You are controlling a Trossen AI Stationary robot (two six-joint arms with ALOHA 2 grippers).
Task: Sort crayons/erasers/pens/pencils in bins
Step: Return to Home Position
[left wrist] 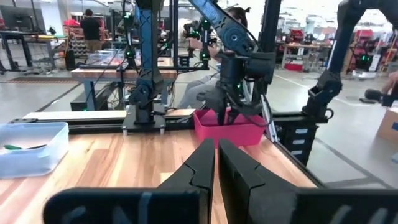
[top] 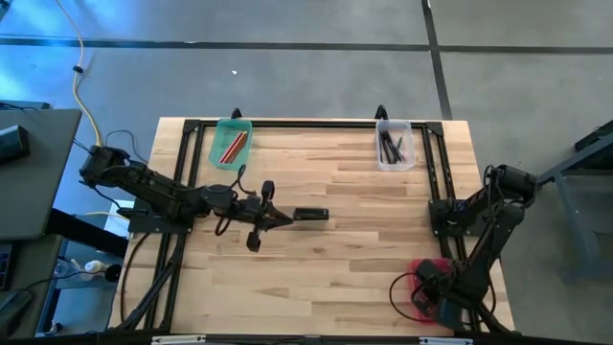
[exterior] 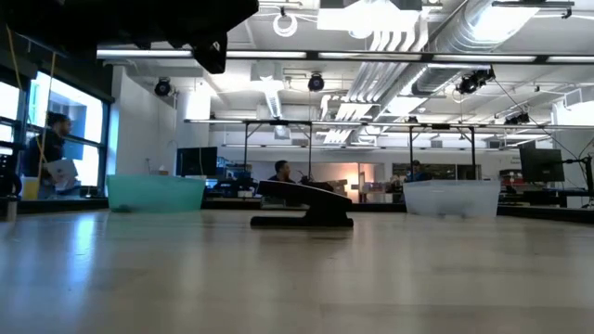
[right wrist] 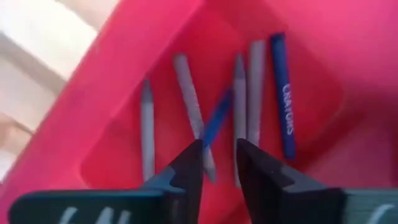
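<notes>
Wooden table with three bins

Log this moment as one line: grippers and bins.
left gripper: shut, empty, centre | right gripper: open, empty, over red bin holding crayons | green bin: pencils | clear bin: pens

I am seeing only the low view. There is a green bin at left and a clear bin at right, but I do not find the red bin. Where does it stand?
Observer: The red bin stands at the table's lower right corner in the high view, directly under the right gripper.
Operator: Thank you. Does this gripper hold something?
Observer: No. Its jaws stand slightly apart with nothing between them; the crayons lie loose on the bin's floor below.
Operator: And the left gripper?
Observer: The left gripper hangs near the table's middle, jaws shut and empty, pointing toward the red bin.
</notes>
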